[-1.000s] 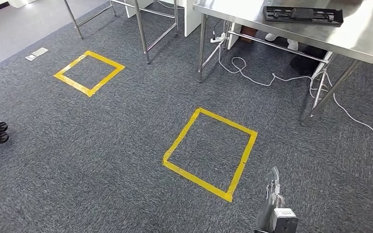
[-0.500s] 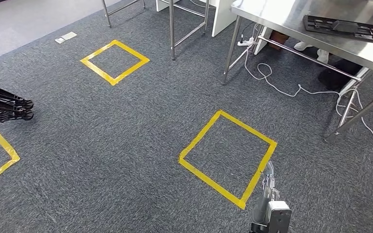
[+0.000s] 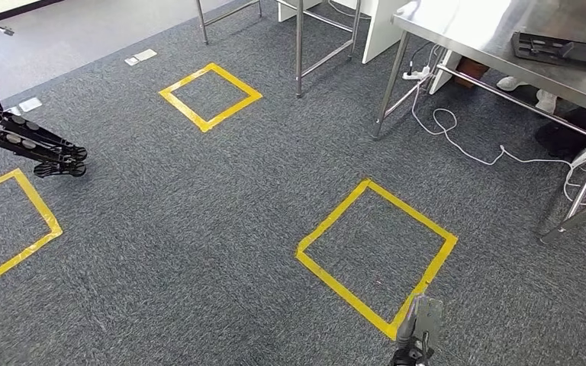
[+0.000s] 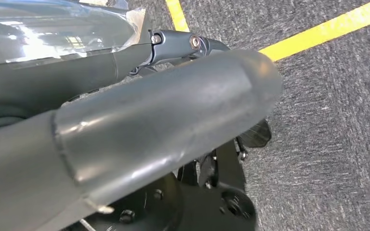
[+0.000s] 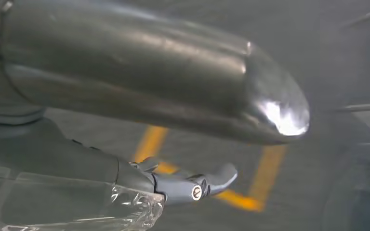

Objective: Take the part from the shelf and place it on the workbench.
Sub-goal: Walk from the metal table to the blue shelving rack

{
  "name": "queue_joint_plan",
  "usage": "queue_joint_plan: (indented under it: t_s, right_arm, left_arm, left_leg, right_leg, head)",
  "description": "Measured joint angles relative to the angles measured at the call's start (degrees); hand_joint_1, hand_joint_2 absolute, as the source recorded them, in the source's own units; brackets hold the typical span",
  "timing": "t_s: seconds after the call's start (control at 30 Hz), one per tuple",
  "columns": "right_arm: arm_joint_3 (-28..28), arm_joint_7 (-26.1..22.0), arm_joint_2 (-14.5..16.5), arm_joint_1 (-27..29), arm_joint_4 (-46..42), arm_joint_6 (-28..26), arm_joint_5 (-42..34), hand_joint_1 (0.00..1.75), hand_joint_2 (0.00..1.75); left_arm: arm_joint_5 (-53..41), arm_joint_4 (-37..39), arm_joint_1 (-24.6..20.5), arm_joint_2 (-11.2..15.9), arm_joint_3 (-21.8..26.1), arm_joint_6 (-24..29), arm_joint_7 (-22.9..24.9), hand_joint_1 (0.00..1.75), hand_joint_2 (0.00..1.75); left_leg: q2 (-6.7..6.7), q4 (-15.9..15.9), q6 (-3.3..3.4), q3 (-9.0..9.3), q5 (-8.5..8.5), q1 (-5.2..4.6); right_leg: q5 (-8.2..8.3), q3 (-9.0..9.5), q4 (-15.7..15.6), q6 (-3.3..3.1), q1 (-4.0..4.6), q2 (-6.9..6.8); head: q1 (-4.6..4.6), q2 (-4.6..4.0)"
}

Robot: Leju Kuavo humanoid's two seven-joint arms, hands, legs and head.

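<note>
Right hand [image 3: 420, 326] low at the near edge of the head view, hanging over grey carpet [image 3: 198, 229] just at the near corner of a yellow tape square [image 3: 376, 255]. In the right wrist view the right hand [image 5: 139, 96] shows a thick grey thumb extended and a darker finger [image 5: 197, 185] lying straight below it, apart, nothing between them: fingers apart, holding nothing. Left hand [image 4: 139, 120] in the left wrist view shows the grey thumb and a darker finger [image 4: 178, 45] close beside it over carpet and yellow tape; whether it is closed cannot be told, and nothing seen in its grasp. Black part [image 3: 565, 52] lies flat on the steel workbench [image 3: 473, 30], well apart from the right hand, far ahead and to its right. White cable [image 3: 465, 149] loops on the floor under the bench. 2 more tape squares lie to the left: 1 far ahead [image 3: 210, 95], 1 at the left edge [image 3: 38, 213]. Dark jointed robot limb reaches in near that one.
</note>
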Motion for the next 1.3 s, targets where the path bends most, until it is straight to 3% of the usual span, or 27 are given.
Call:
queue_joint_plan:
  t_s: [0.03, 0.07, 0.1, 0.2, 0.27, 0.33, 0.4, 0.47, 0.53, 0.57, 0.6, 0.63, 0.7, 0.77, 0.83, 0.9, 0.93, 1.0, 1.07, 1.1, 1.13, 1.23, 1.3]
  right_arm:
    - [-0.5, 1.2, -0.2, -0.6, 3.1, -0.9, 0.2, 0.00, 0.00]
    - [-0.9, 1.9, -0.4, -1.1, 5.7, -1.3, 0.3, 0.00, 0.00]
    - [-1.3, 2.3, -0.5, -1.5, 7.8, -1.6, 0.3, 0.00, 0.00]
    - [-1.9, 2.7, -0.8, -2.7, 12.2, -1.8, 0.5, 0.00, 0.00]
    - [-2.1, 3.7, -1.1, -3.5, 14.0, -2.3, 0.8, 0.00, 0.00]
    - [-2.3, 5.8, -1.3, -4.1, 15.5, -3.1, 1.3, 0.00, 0.00]
    - [-2.4, 9.1, -1.5, -4.4, 16.8, -3.9, 1.4, 0.00, 0.00]
    - [-2.9, 14.2, -1.5, -4.0, 18.4, -5.2, 1.4, 0.00, 0.00]
    - [-3.5, 18.9, -1.6, -2.6, 20.1, -6.6, 1.4, 0.00, 0.00]
    - [-3.7, 20.8, -1.7, -1.6, 20.8, -7.4, 1.6, 0.00, 0.00]
    - [-3.8, 22.8, -1.7, -0.5, 21.5, -8.2, 2.0, 0.00, 0.00]
    - [-3.9, 25.2, -1.8, 0.5, 22.0, -9.1, 2.5, 0.00, 0.00]
    - [-3.7, 31.4, -1.8, 1.9, 23.0, -10.5, 4.4, 0.00, 0.00]
    - [-2.9, 38.3, -1.7, 2.7, 23.7, -11.6, 7.6, 0.00, 0.00]
    - [-1.6, 42.8, -1.3, 3.3, 24.0, -12.5, 10.0, 0.00, 0.00]
    - [-0.6, 44.4, -0.7, 3.6, 24.1, -13.3, 11.2, 0.00, 0.00]
    - [-0.1, 44.5, -0.4, 3.6, 24.2, -13.7, 11.9, 0.00, 0.00]
    - [1.0, 44.0, -0.1, 3.9, 24.2, -14.3, 13.1, 0.00, 0.00]
    - [1.9, 43.4, -0.1, 4.1, 24.4, -14.9, 14.6, 0.00, 0.00]
    - [2.4, 43.3, -0.2, 4.2, 24.5, -15.2, 15.5, 0.00, 0.00]
    - [3.1, 43.1, -0.2, 4.2, 24.6, -15.4, 16.6, 0.00, 0.00]
    - [5.0, 42.9, 0.0, 4.1, 24.7, -15.9, 18.6, 0.00, 0.00]
    - [5.9, 42.8, 0.1, 4.0, 24.7, -16.1, 19.0, 0.00, 0.00]
  left_arm:
    - [0.0, 0.0, 0.0, 0.1, 0.0, 0.1, 0.0, 0.00, 0.00]
    - [0.0, 0.0, 0.0, 0.1, 0.0, 0.1, 0.0, 0.00, 0.00]
    - [0.0, 0.0, 0.0, 0.2, 0.0, 0.1, 0.1, 0.00, 0.00]
    - [0.1, 0.0, 0.0, 0.4, 0.0, 0.2, 0.1, 0.00, 0.00]
    - [0.1, 0.0, -0.2, 0.4, 0.0, 0.2, 0.1, 0.00, 0.00]
    - [0.2, 0.1, -0.3, 0.4, 0.0, 0.2, 0.0, 0.00, 0.00]
    - [0.1, 0.1, -0.3, 0.5, 0.0, 0.3, 0.0, 0.00, 0.00]
    - [-0.4, 0.1, -0.4, 0.5, -0.1, 0.5, 0.1, 0.00, 0.00]
    - [-1.2, 0.1, -0.4, 0.5, -0.2, 0.7, 0.1, 0.00, 0.00]
    - [-1.7, 0.1, -0.4, 0.5, -0.2, 0.7, 0.2, 0.00, 0.00]
    - [-2.2, 0.1, -0.3, 0.5, -0.3, 0.7, 0.4, 0.00, 0.00]
    - [-2.7, 0.1, -0.3, 0.5, -0.4, 0.7, 0.6, 0.00, 0.00]
    - [-3.7, 0.1, -0.3, 0.5, -0.8, 0.6, 1.1, 0.00, 0.00]
    - [-4.3, 0.1, -0.3, 0.5, -1.3, 0.4, 1.3, 0.00, 0.00]
    - [-4.9, 0.1, -0.2, 0.5, -1.8, 0.1, 1.3, 0.00, 0.00]
    - [-5.9, 0.1, -0.2, 0.6, -2.3, 0.0, 1.5, 0.00, 0.00]
    - [-6.5, 0.1, -0.2, 0.6, -2.6, 0.0, 1.7, 0.00, 0.00]
    - [-7.7, 0.1, -0.2, 0.6, -3.5, -0.3, 2.3, 0.00, 0.00]
    - [-8.9, 0.1, -0.1, 0.6, -4.4, -0.6, 2.9, 0.00, 0.00]
    - [-9.4, 0.1, -0.1, 0.7, -4.8, -0.6, 3.2, 0.00, 0.00]
    - [-9.8, 0.2, 0.0, 0.7, -5.2, -0.6, 3.5, 0.00, 0.00]
    - [-10.5, 0.2, -0.1, 0.7, -6.1, -0.5, 4.0, 0.00, 0.00]
    - [-10.7, 0.2, -0.2, 0.7, -6.4, -0.5, 4.0, 0.00, 0.00]
  left_leg:
    - [0.26, 3.4, -0.29, -1.65, -1.39, 0.18]
    - [0.47, 5.1, -0.58, -2.47, -1.69, 0.41]
    - [0.76, 4.7, -0.87, -2.21, -0.93, 0.71]
    - [3.07, -5.7, -1.61, 3.42, 3.88, 1.43]
    - [3.90, -9.8, -1.26, 5.52, 4.85, 1.26]
    - [2.98, -10.1, -0.27, 5.41, 4.75, 0.70]
    - [2.16, -10.4, 0.72, 5.41, 5.01, 0.41]
    - [1.33, -10.6, 1.62, 5.42, 5.28, 0.45]
    - [0.09, -10.6, 2.01, 5.30, 5.32, 0.32]
    - [-0.65, -10.6, 2.03, 5.28, 5.32, 0.23]
    - [-1.40, -10.6, 2.04, 5.30, 5.32, 0.14]
    - [-2.08, -10.6, 2.03, 5.35, 5.33, 0.08]
    - [-3.13, -10.5, 1.96, 5.48, 5.32, 0.00]
    - [-3.77, -10.5, 1.57, 5.54, 5.25, -0.14]
    - [-4.19, -10.6, 0.89, 5.49, 5.34, -0.12]
    - [-3.68, -10.1, 0.31, 5.20, 4.98, 0.03]
    - [-2.80, -8.8, 0.09, 4.61, 3.99, 0.02]
    - [-0.61, -2.7, -0.24, 2.01, 0.32, 0.00]
    - [0.29, 3.7, -0.65, -0.85, -2.48, 0.24]
    - [0.55, 4.6, -0.83, -1.15, -2.44, 0.40]
    - [0.88, 3.3, -0.96, -0.30, -1.43, 0.59]
    - [3.05, -7.5, -0.85, 5.88, 2.77, 0.83]
    - [3.50, -10.6, -0.25, 7.42, 3.40, 0.47]
  right_leg:
    - [-0.05, -0.04, 0.0, -0.04, 0.02, -0.59]
    - [-0.07, -0.08, 0.0, -0.03, -0.01, -1.15]
    - [-0.13, -0.09, 0.1, 0.05, -0.10, -1.62]
    - [-0.77, -0.02, 0.7, 1.04, -0.17, -2.66]
    - [-1.31, -0.22, 1.2, 1.94, 0.32, -3.25]
    - [-1.52, -0.07, 1.2, 2.60, 0.64, -3.99]
    - [-2.16, -0.21, 1.9, 3.12, 0.37, -3.33]
    - [-4.66, -2.46, 6.7, 3.03, -0.06, -1.20]
    - [-7.75, -6.38, 14.7, 2.73, -0.11, 0.06]
    - [-8.40, -7.82, 17.3, 2.83, -0.08, 0.27]
    - [-8.12, -8.33, 17.8, 3.10, -0.02, 0.45]
    - [-6.94, -7.66, 15.9, 3.47, 0.02, 0.65]
    - [-3.53, -4.28, 8.1, 3.92, 0.07, 1.69]
    - [-1.48, -2.01, 2.7, 3.34, 0.43, 2.69]
    - [-1.00, -1.57, 1.9, 2.22, 0.93, 2.63]
    - [-0.47, -1.17, 1.4, 1.13, 0.50, 2.03]
    - [-0.22, -1.06, 1.1, 0.50, 0.26, 1.59]
    - [-0.11, -0.96, 0.9, -0.35, 0.32, 0.54]
    - [-0.16, -1.04, 0.9, -0.65, 0.59, -0.66]
    - [-0.17, -1.10, 0.9, -0.64, 0.66, -1.21]
    - [-0.18, -1.14, 1.0, -0.63, 0.68, -1.70]
    - [-0.41, -1.13, 1.3, -0.22, 0.91, -2.86]
    - [-0.56, -1.06, 1.4, 0.44, 1.20, -3.44]
  head:
    - [-0.01, 0.00]
    - [0.00, 0.00]
    - [-0.03, 0.00]
    - [-0.12, 0.00]
    - [-0.01, 0.00]
    - [0.29, 0.00]
    - [0.42, 0.00]
    - [0.50, 0.00]
    - [0.54, 0.00]
    - [0.55, 0.00]
    - [0.56, 0.00]
    - [0.57, 0.00]
    - [0.58, 0.00]
    - [0.55, 0.00]
    - [0.54, 0.00]
    - [0.47, 0.00]
    - [0.38, 0.00]
    - [0.28, 0.00]
    - [0.27, 0.00]
    - [0.26, 0.00]
    - [0.25, 0.00]
    - [0.28, 0.00]
    - [0.39, 0.00]
